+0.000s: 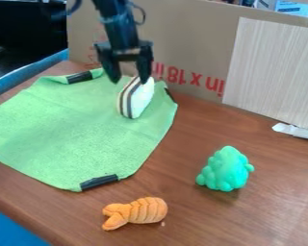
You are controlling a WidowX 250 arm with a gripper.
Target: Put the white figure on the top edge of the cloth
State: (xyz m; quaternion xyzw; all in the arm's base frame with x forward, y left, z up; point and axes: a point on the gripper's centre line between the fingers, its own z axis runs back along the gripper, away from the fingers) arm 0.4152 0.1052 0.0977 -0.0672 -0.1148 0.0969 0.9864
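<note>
The gripper (pixel 129 80) hangs over the upper part of the green cloth (pixel 73 125), its two fingers spread apart. A white figure with dark stripes (pixel 140 99) is on the cloth near its upper right edge, its long side slanting up to the right. The figure's upper end is just below the gripper's right fingertip, which overlaps it in the view; whether they touch I cannot tell.
An orange toy (pixel 136 212) lies on the wooden table (pixel 182 211) near the front. A green lumpy toy (pixel 226 169) stands at the right. A cardboard wall (pixel 188 43) rises behind the cloth, with a pale panel (pixel 272 72) against it.
</note>
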